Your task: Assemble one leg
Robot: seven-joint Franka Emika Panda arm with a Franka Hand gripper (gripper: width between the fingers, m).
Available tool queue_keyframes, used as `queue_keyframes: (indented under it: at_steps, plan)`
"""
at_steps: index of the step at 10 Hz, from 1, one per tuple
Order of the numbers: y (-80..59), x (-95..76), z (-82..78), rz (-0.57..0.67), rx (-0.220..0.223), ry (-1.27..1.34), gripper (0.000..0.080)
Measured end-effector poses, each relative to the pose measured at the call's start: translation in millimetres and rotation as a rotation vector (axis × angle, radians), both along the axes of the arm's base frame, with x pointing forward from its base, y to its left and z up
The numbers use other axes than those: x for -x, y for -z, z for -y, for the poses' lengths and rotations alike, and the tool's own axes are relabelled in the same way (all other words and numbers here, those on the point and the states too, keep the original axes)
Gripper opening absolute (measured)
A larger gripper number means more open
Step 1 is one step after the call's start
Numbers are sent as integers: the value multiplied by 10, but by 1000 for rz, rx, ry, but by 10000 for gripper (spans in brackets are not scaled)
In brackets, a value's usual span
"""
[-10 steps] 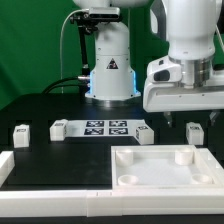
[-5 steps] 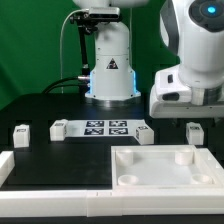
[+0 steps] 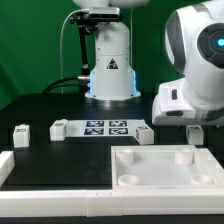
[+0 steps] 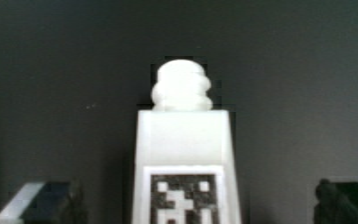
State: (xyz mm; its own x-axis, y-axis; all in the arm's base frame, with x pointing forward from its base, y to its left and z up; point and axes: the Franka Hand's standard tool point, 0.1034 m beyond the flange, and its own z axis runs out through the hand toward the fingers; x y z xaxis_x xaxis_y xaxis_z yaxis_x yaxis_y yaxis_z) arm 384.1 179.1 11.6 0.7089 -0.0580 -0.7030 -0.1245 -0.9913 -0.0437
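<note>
Since a second ago I've seen the arm swing down toward the exterior view's right. My hand (image 3: 193, 125) hangs over the leg (image 3: 195, 134) standing on the desk (image 3: 50, 108), fingers spread wide, clear of it.

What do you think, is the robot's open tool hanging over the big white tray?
Not quite. The open tool hangs over a small white leg, not the tray. The wrist view shows that tagged leg between the spread fingers.
</note>
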Motion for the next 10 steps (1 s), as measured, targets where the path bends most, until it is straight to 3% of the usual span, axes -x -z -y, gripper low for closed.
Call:
queue_keyframes:
  at_steps: [3, 4, 5, 6, 7, 10]
  plan:
    - [29, 26, 35, -1, 9, 9, 649]
    - [29, 27, 32, -1, 10, 9, 548]
    - [29, 26, 35, -1, 10, 9, 548]
    - [29, 26, 35, -1, 10, 9, 371]
    - [28, 25, 35, -1, 9, 9, 286]
    - [29, 26, 35, -1, 9, 9, 286]
